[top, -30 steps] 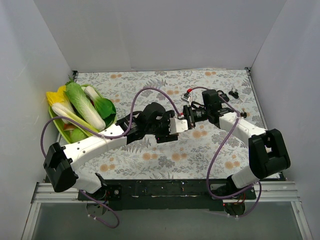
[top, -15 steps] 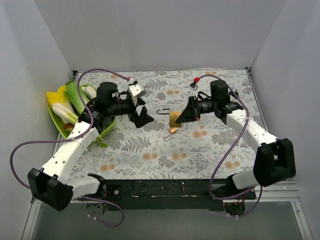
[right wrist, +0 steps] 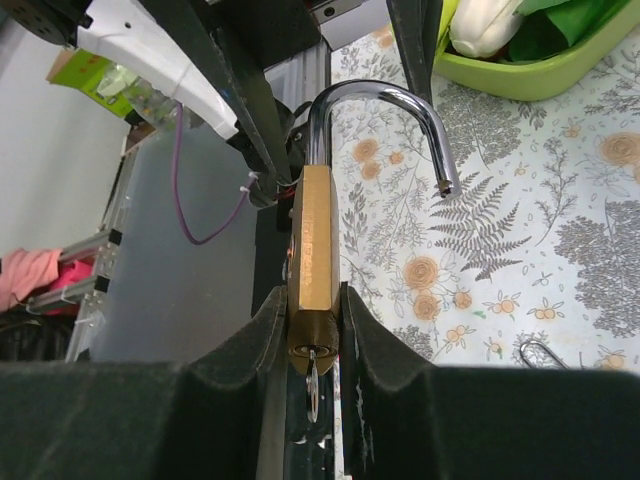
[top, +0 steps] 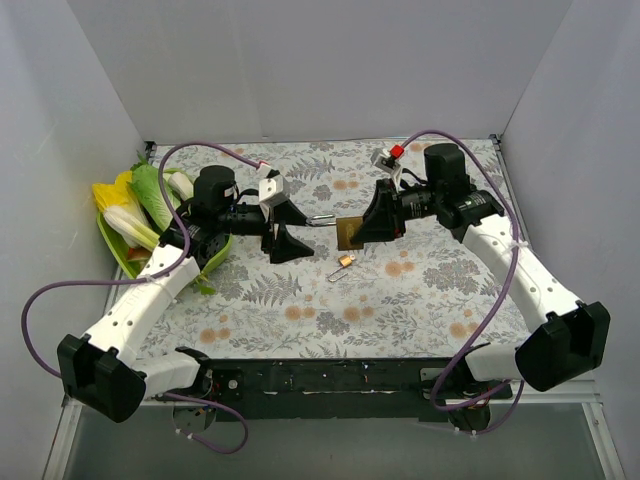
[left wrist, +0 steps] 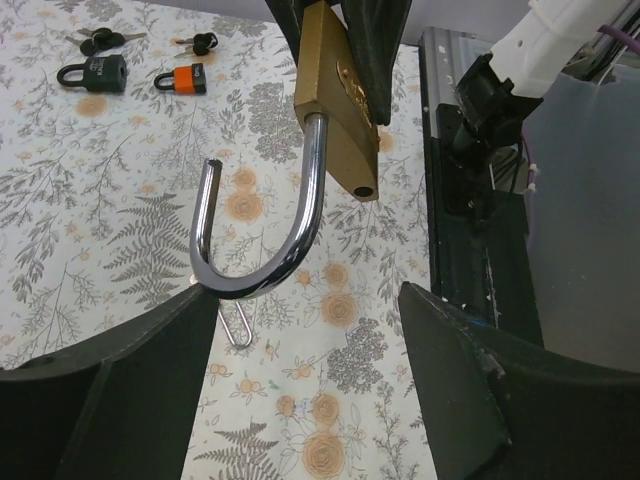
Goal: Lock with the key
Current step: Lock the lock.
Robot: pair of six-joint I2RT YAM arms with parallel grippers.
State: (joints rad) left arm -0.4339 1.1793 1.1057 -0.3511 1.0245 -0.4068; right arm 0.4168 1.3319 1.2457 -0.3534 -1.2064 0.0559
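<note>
Brass padlock [top: 349,232] hung above the bench [top: 300,320], clamped in the jaws of the right gripper [top: 366,226]; the left gripper [top: 294,231] held its jaws wide and empty around the open shackle [left wrist: 262,265]. It seemed best to align the free leg over its hole, then press squarely.

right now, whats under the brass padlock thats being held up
The brass padlock hangs in the air in the right gripper. Roughly below lie the floral table cover and a small brass padlock with a long shackle. A silvery bit pokes from its base; fingers hide the rest.
</note>
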